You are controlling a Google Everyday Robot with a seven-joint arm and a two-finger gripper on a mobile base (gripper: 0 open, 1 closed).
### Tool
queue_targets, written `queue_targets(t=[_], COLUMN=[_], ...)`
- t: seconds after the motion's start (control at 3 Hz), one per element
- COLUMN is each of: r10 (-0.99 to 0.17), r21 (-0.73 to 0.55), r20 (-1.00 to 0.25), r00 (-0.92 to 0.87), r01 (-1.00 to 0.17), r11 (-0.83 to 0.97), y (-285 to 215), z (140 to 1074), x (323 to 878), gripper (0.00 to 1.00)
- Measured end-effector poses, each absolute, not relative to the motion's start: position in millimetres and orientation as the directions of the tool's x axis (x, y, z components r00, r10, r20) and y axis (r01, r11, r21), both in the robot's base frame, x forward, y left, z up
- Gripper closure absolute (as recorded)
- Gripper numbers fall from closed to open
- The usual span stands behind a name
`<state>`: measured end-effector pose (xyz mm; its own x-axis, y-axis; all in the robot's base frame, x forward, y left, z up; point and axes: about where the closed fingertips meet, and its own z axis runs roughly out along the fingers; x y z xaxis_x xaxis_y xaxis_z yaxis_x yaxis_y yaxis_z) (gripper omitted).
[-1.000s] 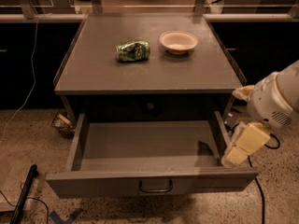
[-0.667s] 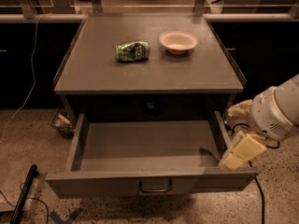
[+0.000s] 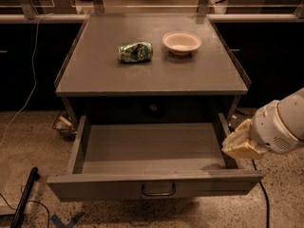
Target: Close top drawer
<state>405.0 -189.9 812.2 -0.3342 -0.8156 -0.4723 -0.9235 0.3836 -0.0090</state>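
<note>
The top drawer (image 3: 152,151) of the grey cabinet is pulled far out and is empty inside. Its flat front (image 3: 95,188) faces me at the bottom, with a small curved metal handle (image 3: 158,190) at its centre. My gripper (image 3: 241,145), cream-coloured on a white arm, hangs at the drawer's right side wall, near its front right corner. It is close to or touching the wall; I cannot tell which. It holds nothing that I can see.
On the cabinet top (image 3: 152,75) lie a crumpled green can (image 3: 135,52) and a white bowl (image 3: 181,42). A black pole (image 3: 23,196) and cables lie on the speckled floor at the left. Dark cabinets stand behind on both sides.
The arm has lowered, and the gripper has shifted slightly along the drawer's right wall. The drawer is as far out as before.
</note>
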Motion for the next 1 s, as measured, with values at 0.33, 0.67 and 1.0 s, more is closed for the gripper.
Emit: queue_targets(t=[0.33,0.67,1.0], r10=[-0.816,-0.779,-0.742], r21=[-0.009,0.049,0.124], r20=[-0.472,-0.520,-0.548], r00=[-0.334,-0.351,-0.385], r01=[-0.923,-0.923,-0.915], r11=[0.384,0.383,0.383], y=[-190,-181,-171], z=[812,788,755], x=[405,389,366], gripper=[0.96,1.00,1.00])
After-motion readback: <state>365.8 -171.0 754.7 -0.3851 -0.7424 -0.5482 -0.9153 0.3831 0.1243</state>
